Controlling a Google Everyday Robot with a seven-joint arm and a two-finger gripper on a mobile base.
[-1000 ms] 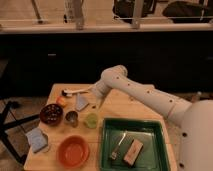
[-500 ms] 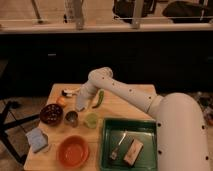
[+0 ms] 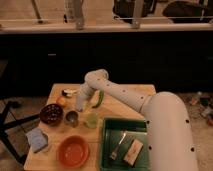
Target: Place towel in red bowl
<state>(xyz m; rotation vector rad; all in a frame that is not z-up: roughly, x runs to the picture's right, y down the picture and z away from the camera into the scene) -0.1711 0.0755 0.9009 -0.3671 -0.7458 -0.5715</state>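
Can't read gripper opening, low beside green cup (image 3: 92, 120); can't see towel. Likely soft, light, limp: pinch a raised fold.

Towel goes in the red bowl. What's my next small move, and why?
Probably a slight descent to secure a hold. The gripper hangs low at the wooden table's back left, and the small grey-blue towel is out of sight, likely beneath it. The wide orange-red plastic bowl at the front is empty, and a metal cup stands between, so don't travel yet.

Beside the tool (image 3: 82, 105) stand metal cup (image 3: 72, 118), green cup (image 3: 92, 119); red bowl (image 3: 73, 151) unobstructed.
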